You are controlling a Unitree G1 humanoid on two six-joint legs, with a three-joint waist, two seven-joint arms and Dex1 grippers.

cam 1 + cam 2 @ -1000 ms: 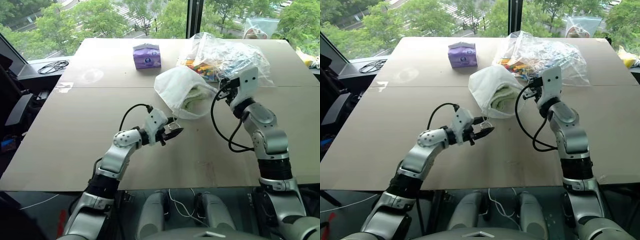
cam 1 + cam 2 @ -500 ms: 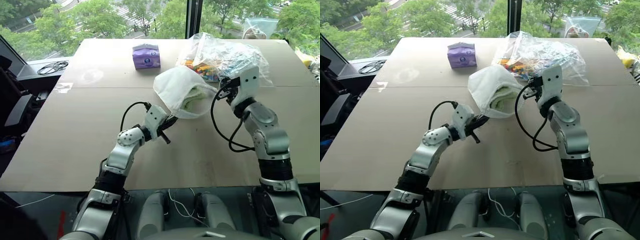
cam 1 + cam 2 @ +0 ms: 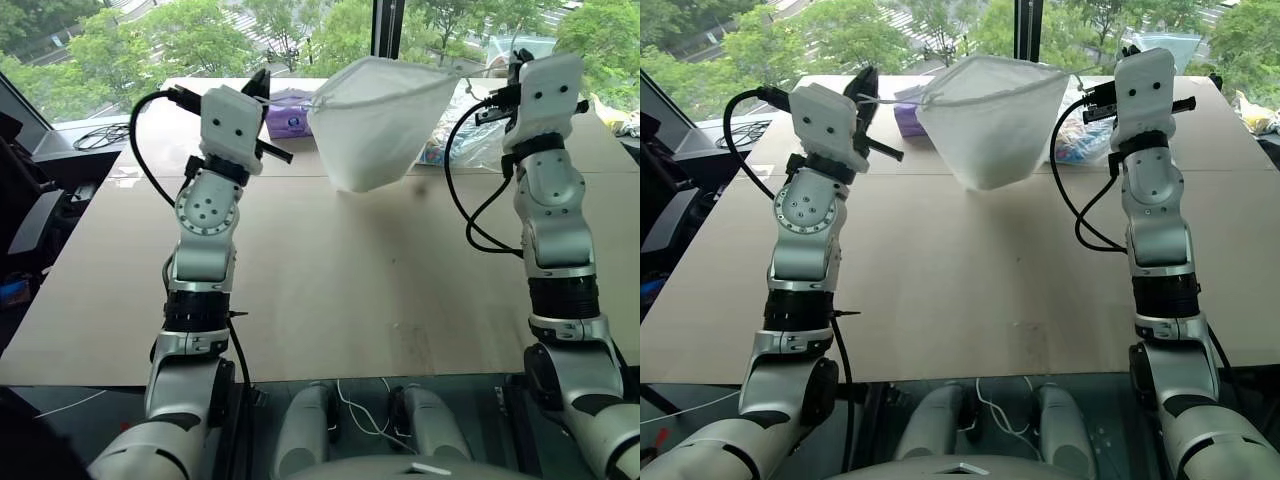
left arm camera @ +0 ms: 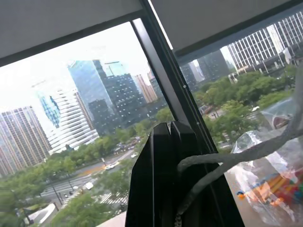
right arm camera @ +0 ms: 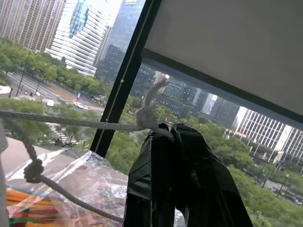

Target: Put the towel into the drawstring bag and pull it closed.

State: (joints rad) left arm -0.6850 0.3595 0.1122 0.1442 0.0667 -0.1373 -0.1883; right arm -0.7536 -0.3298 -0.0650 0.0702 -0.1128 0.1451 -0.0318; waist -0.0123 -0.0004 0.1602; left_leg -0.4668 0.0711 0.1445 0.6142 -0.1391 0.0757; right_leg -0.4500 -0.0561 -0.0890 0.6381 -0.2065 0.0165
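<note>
White cords [image 4: 222,163] pinched by left gripper [image 4: 171,130], right gripper [image 5: 168,132]; drawstring bag [image 3: 375,120] hanging.

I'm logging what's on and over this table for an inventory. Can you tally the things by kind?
Drawstring bags, white, hanging between the two grippers: 1
Clear plastic bags of colourful items: 1
Purple boxes: 1
Coiled black cables, beside the table: 1
Total: 4
</note>
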